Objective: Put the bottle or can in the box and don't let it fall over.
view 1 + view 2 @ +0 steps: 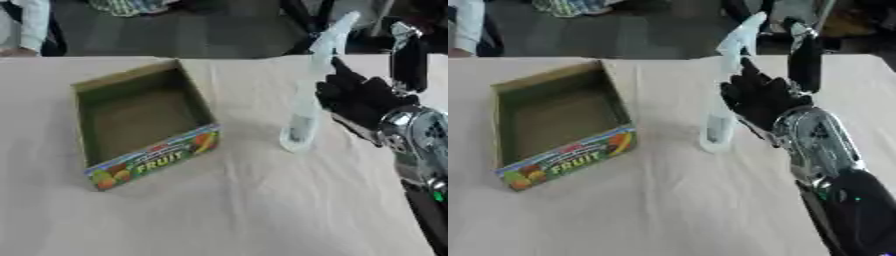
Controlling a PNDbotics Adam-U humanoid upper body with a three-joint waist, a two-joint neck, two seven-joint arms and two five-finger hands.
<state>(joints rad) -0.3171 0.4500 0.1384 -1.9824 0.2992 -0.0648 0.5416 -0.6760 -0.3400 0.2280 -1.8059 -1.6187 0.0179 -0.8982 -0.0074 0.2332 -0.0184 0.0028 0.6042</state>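
Note:
A tall clear plastic bottle (306, 102) stands upright on the table, right of centre. My right hand (761, 100) comes in from the lower right and is close against the bottle's right side up at the neck. Its fingers (337, 80) reach toward the bottle and its thumb (408, 57) points straight up, so the hand looks open, not wrapped round the bottle. Whether the fingers touch it I cannot tell. The open cardboard box (87, 125), with FRUIT printed on its front wall (157, 162), sits to the bottle's left and is empty. My left hand is nowhere in either view.
A beige cloth covers the table (245, 210). The table's far edge (227, 56) runs just behind the box and bottle, with dark floor beyond. A strip of bare cloth separates the box from the bottle.

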